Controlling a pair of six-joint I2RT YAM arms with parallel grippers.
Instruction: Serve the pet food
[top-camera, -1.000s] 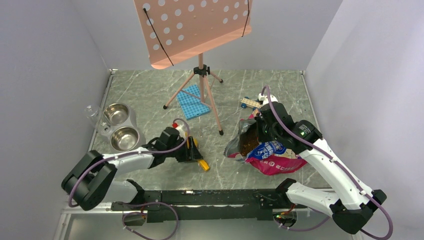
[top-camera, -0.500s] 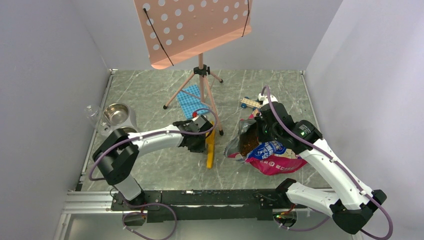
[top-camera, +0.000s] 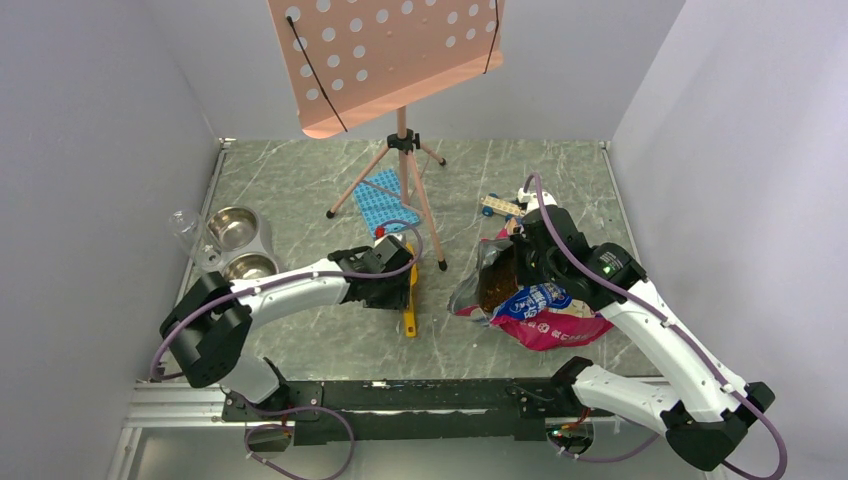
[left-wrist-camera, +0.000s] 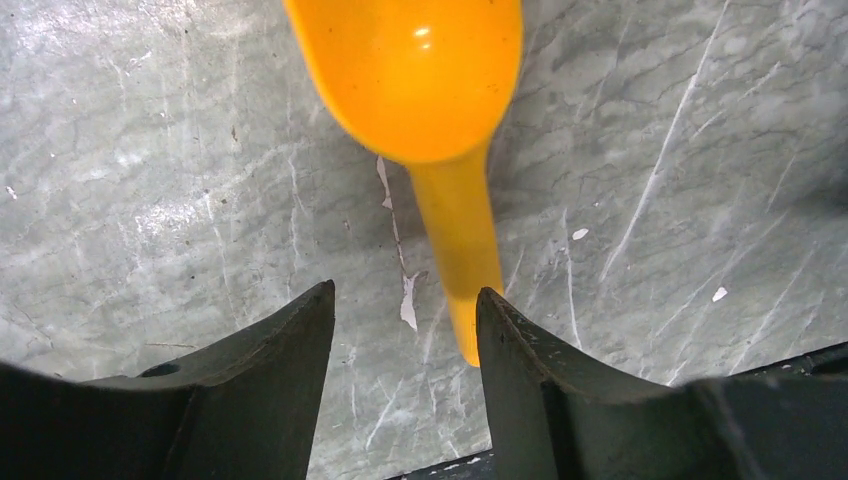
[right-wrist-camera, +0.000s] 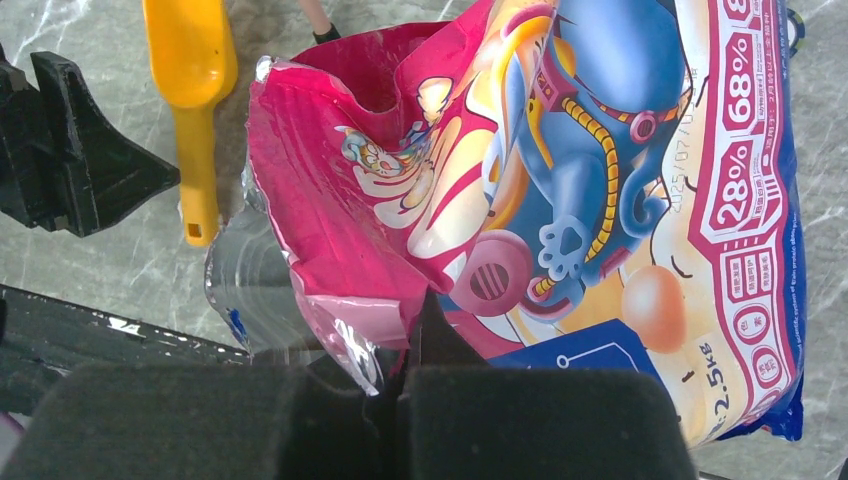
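**Left gripper** (left-wrist-camera: 405, 300): jaws spread, straddling the tail of the yellow scoop (left-wrist-camera: 425, 80). The handle lies off-centre, hard beside the right-hand finger, and nothing is pinched.

**Right gripper** (right-wrist-camera: 408, 345): pads pressed together on the foil rim of the printed bag (right-wrist-camera: 600, 200), holding its mouth up and open.

**Pet food** (top-camera: 495, 285): a dark brown kibble mass inside the bag mouth, right of centre. You can make out none in the twin steel bowls (top-camera: 236, 228) at the far left.

**Hazards, as judged:**
- If you close on the off-centre handle, you may shove it sideways or catch only its tip. The scoop would then swivel or droop when lifted.
- The music stand (top-camera: 400, 60) has a tripod leg just beside the left wrist. A careless swing could snag the leg and tip the stand.
- The bag hangs from a thin foil pinch. If it slips, the mouth folds and kibble spills.
- The bowls sit well apart from the bag, so a loaded scoop carried across at a tilt would shed pellets.

**Surface:** grey marbled table (top-camera: 560, 180), white-veined, with pale chips and flecks. It looks hard and smooth, so pellets would likely roll and the scoop would slide.

**Room:** plain pale walls left, right and far. A blue perforated mat (top-camera: 385, 205) lies under the stand, and a small wooden toy car (top-camera: 497, 206) sits beyond the bag.
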